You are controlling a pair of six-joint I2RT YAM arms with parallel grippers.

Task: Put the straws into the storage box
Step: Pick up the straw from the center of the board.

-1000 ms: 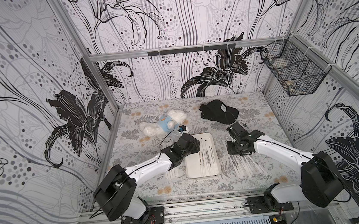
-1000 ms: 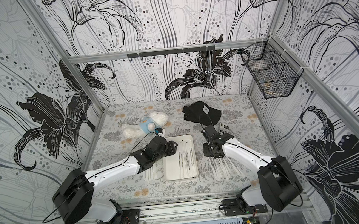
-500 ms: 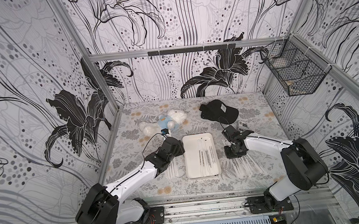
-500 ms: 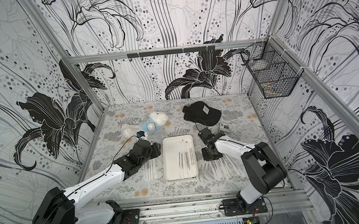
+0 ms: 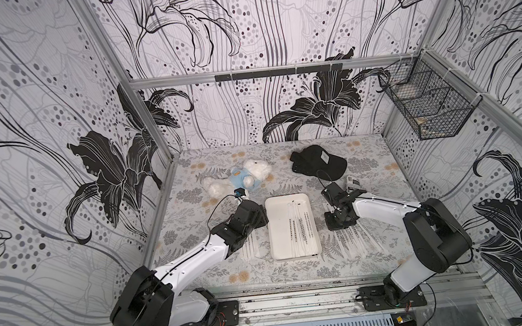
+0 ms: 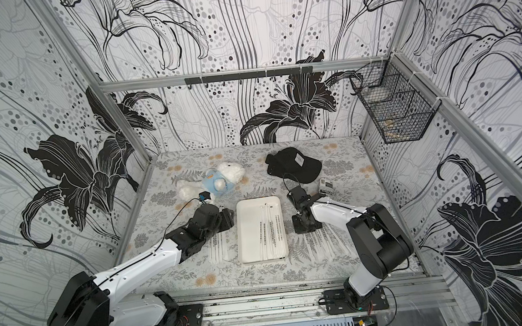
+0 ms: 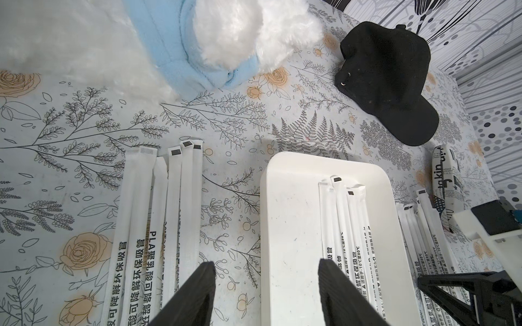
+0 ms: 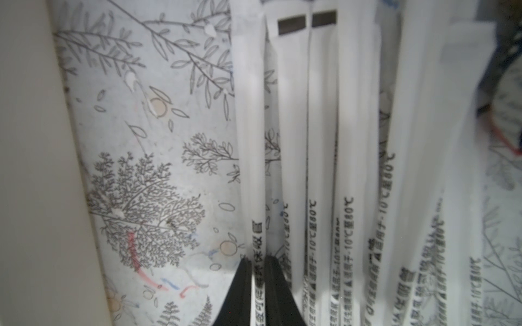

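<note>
Along the table's left edge the left arm reaches in, and the left gripper (image 7: 265,293) hangs with its fingers (image 7: 195,293) spread wide and empty, straddling the gap between a loose row of straws (image 7: 158,225) on the table and the left rim of the storage box (image 5: 292,226). Those straws lie just beside the left finger, their long axis parallel to the box's long sides, running toward the table's far edge. Their wrappers carry Chinese print, with "PLA" legible on one.

The storage box sits mid-table, lengthwise front to back, with a few straws already lying along its right half; "-10°C" and "80°C" can be read on them.

Right of the box lies a larger fan of straws (image 5: 352,243). The right gripper (image 8: 258,279) is down on it, its fingers nearly closed, pinching one straw (image 8: 251,141), the one nearest the box's right wall; whether it is clear of the table I cannot tell. The box lies just to that straw's left, parallel to it, so the move looks like a short sideways carry without turning.
</note>
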